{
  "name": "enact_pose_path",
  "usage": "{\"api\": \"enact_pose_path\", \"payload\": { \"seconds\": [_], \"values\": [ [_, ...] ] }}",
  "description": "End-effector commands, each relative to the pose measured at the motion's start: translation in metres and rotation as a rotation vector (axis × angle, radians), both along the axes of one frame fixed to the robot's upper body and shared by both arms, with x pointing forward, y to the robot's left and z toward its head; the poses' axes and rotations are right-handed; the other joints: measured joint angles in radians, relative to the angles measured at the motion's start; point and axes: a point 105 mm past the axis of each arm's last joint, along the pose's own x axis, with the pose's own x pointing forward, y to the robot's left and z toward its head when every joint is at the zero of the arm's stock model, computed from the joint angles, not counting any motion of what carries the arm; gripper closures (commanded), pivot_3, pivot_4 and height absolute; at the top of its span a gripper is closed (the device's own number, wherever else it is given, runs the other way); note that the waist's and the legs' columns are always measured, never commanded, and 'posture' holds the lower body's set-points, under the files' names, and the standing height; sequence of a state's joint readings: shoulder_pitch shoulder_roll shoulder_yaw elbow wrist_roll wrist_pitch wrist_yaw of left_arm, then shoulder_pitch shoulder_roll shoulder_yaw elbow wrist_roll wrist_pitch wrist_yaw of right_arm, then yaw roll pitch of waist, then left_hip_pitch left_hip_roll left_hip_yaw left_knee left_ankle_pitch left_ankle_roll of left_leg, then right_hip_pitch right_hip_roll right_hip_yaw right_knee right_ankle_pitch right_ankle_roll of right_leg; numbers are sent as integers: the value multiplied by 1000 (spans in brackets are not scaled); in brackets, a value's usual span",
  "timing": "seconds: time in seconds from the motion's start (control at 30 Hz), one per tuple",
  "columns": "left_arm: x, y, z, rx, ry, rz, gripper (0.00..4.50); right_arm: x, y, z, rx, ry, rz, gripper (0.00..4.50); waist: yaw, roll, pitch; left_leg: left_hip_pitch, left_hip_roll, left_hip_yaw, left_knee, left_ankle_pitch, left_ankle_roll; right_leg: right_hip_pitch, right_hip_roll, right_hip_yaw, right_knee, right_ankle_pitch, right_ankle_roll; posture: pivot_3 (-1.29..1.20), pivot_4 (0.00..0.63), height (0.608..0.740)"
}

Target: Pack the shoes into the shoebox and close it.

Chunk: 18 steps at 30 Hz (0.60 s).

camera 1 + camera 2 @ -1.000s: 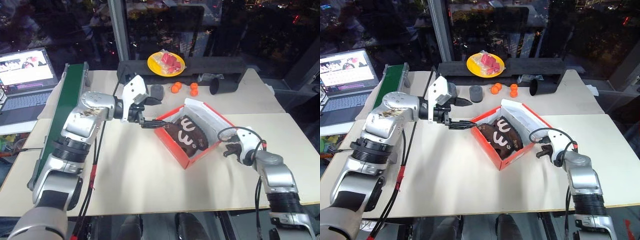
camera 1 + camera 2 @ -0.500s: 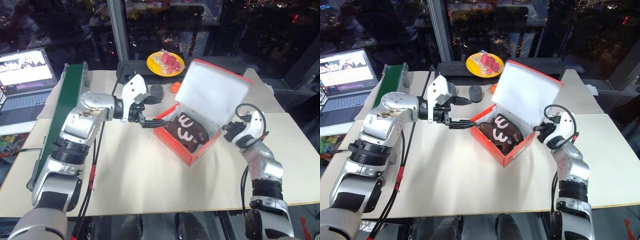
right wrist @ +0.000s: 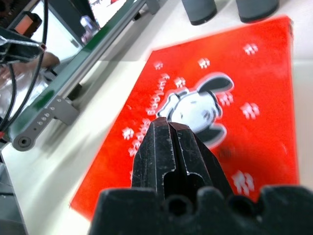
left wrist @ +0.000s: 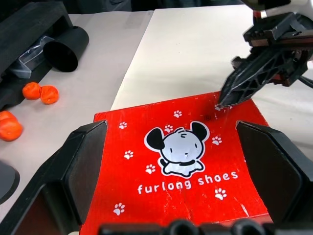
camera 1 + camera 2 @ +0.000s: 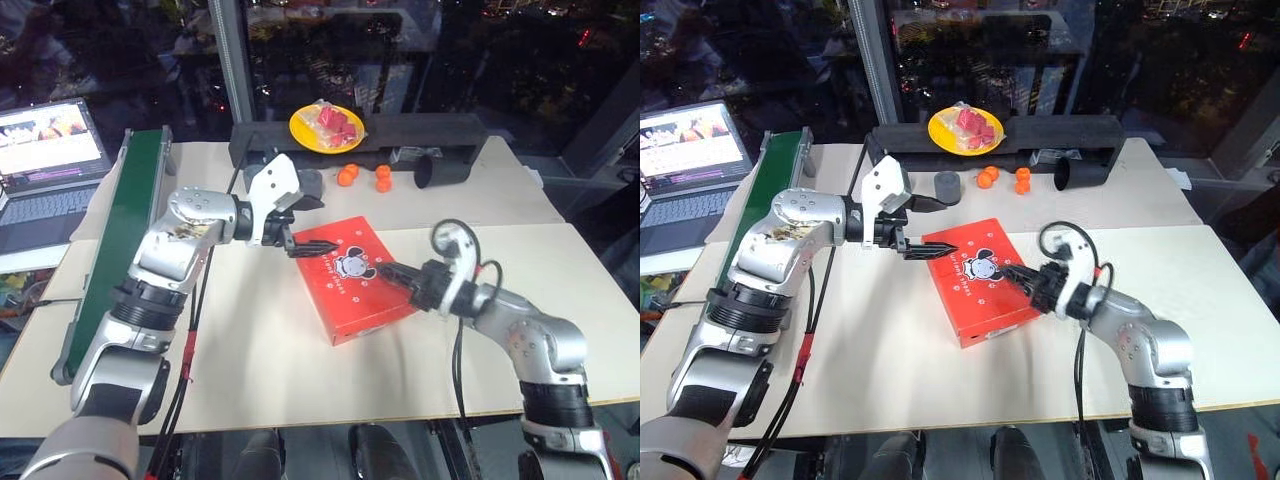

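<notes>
Where the two cream tabletops (image 5: 250,350) meet, we see the shoebox (image 5: 352,278) lying flat with its lid down, set at a slant to the table edge. It is red-orange, and its top carries a white-and-black cartoon dog, small white paw prints and the words "furlong shoes". Our left gripper (image 5: 296,243) is at the box's far left corner with its black fingers (image 4: 78,166) spread wide, well above the lid, grasping nothing. Our right gripper (image 5: 385,271) has its fingers pressed together, the tip resting on the lid near its right edge. Behind the box we see oranges (image 5: 347,175) and a yellow plate (image 5: 300,125).
</notes>
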State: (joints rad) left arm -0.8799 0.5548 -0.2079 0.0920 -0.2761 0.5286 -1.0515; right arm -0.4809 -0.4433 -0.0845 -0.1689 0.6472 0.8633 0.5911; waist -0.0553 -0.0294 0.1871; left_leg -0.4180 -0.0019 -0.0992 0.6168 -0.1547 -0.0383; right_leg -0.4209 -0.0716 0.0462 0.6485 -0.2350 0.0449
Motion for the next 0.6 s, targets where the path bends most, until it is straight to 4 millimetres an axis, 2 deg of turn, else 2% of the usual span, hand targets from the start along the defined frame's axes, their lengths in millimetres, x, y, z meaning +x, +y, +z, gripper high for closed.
{"api": "enact_pose_path", "payload": {
  "seconds": [0.03, 0.13, 0.23, 0.4, 0.5, 0.6],
  "values": [
    [-2, 10, 14, -32, -50, 44, 0, 6, 14, 16, -44, -50, 26, 4467, 1, 0, 0, 0, 0, 0, 0, 0, 0, 0, 0, 0, 0, 0, 0, 0, 150, 740],
    [-3, 18, 9, -41, -31, 86, 0, 3, 40, 7, -126, -44, 119, 4467, 5, 0, 0, -1, 0, 0, 0, 0, 0, 0, 0, 0, 0, 2, -4, 0, 150, 740],
    [-6, 23, 2, -37, -16, 115, 0, 3, 49, -18, -206, -3, 152, 4467, 5, 0, 0, -1, 0, 0, 0, -1, 1, -1, -1, 0, 0, 3, -5, 0, 150, 740],
    [-9, 29, -3, -37, -6, 156, 0, 7, 43, -56, -346, 40, 132, 4467, 12, 0, 0, -1, -1, 0, 0, -1, 1, 0, -1, -1, 0, 3, -5, 0, 150, 740],
    [-11, 32, -7, -37, 0, 171, 0, 7, 32, -85, -460, 67, 117, 4467, 11, -1, -1, 1, 0, 0, 1, -1, 1, 2, -1, -1, 0, 3, -4, 0, 150, 740],
    [-12, 32, -9, -40, 6, 176, 0, 11, 29, -81, -461, 48, 90, 4467, 11, -1, -1, 7, 0, 0, 0, -1, 1, 7, 0, -1, 0, 0, 0, 0, 150, 740]
  ]
}}
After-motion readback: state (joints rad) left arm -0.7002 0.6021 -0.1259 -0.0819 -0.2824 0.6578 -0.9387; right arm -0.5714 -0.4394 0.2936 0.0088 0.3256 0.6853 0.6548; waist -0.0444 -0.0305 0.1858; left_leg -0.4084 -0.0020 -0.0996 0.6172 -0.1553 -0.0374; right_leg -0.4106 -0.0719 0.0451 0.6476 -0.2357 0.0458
